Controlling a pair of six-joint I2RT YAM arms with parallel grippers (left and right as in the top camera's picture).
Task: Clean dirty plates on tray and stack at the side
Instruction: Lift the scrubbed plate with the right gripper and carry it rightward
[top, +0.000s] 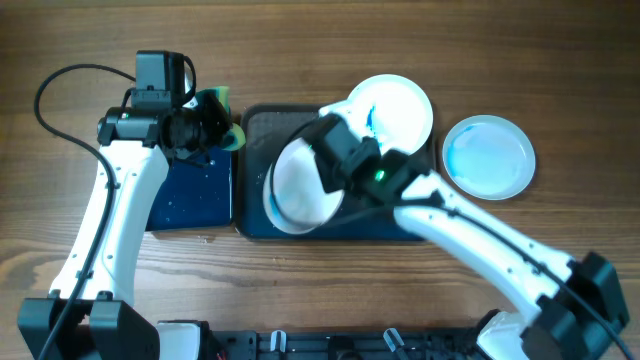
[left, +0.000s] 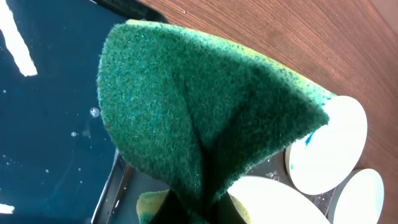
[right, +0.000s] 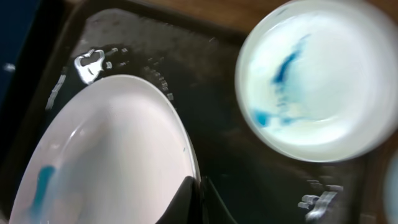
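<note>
My right gripper (top: 322, 168) (right: 198, 186) is shut on the rim of a white plate (top: 293, 188) (right: 106, 155) with a blue streak, holding it tilted over the left half of the dark tray (top: 258, 126) (right: 249, 180). A second plate (top: 396, 108) (right: 314, 81) with blue smears lies at the tray's far right corner. A third plate (top: 488, 156) with a pale blue film lies on the table right of the tray. My left gripper (top: 212, 128) (left: 202, 211) is shut on a folded green sponge (top: 224, 110) (left: 205, 106) above the tray's left edge.
A narrow dark tub (top: 190, 190) (left: 43, 124) holding blue water stands directly left of the tray. Bare wooden table (top: 560, 80) lies around both. In the left wrist view the plates (left: 329, 146) show beyond the sponge.
</note>
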